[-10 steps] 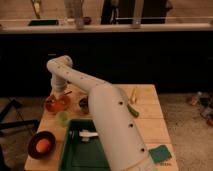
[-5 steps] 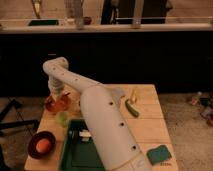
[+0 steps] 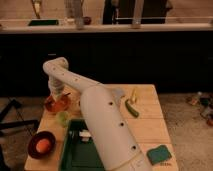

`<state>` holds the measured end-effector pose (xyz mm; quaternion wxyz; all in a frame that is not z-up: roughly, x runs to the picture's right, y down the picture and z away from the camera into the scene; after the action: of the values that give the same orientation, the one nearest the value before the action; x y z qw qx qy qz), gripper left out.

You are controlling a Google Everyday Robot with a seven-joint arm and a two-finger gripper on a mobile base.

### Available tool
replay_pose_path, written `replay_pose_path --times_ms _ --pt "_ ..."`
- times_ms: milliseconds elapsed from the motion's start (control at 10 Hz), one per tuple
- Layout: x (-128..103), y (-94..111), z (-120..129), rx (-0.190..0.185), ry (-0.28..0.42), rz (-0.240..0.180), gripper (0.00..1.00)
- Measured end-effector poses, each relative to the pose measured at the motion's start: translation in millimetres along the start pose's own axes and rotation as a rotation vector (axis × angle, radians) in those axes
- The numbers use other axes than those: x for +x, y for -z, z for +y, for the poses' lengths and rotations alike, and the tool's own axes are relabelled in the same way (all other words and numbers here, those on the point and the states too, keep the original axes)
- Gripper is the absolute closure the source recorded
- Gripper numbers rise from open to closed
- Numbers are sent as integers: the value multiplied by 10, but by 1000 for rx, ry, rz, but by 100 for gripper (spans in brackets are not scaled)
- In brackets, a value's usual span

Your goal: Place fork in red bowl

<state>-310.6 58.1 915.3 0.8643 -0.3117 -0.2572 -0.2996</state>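
Note:
The red bowl (image 3: 56, 104), shallow and orange-red, sits at the left of the wooden table (image 3: 145, 125). My gripper (image 3: 56, 97) hangs from the white arm (image 3: 100, 115) straight down over this bowl, at or just inside its rim. The fork is not visible; whatever is in the gripper is hidden against the bowl.
A darker brown-red bowl (image 3: 41, 144) with an orange egg-like thing stands at the front left. A green tray (image 3: 75, 155) lies in front, a small green cup (image 3: 62, 118) beside it. A yellow item (image 3: 133, 95), a green vegetable (image 3: 131, 108) and a green sponge (image 3: 159, 154) lie to the right.
The arm's upper part has swung a little to the left. The gripper has stayed over the red bowl, slightly lower.

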Motion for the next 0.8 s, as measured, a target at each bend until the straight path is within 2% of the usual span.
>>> replay_pose_path --times_ms 300,400,500,800 --pt "1 -1 0 0 0 0 32" --pt "1 -1 1 0 0 0 25" --pt "2 0 0 0 0 0 20" --pt "3 -7 3 -1 0 0 20"
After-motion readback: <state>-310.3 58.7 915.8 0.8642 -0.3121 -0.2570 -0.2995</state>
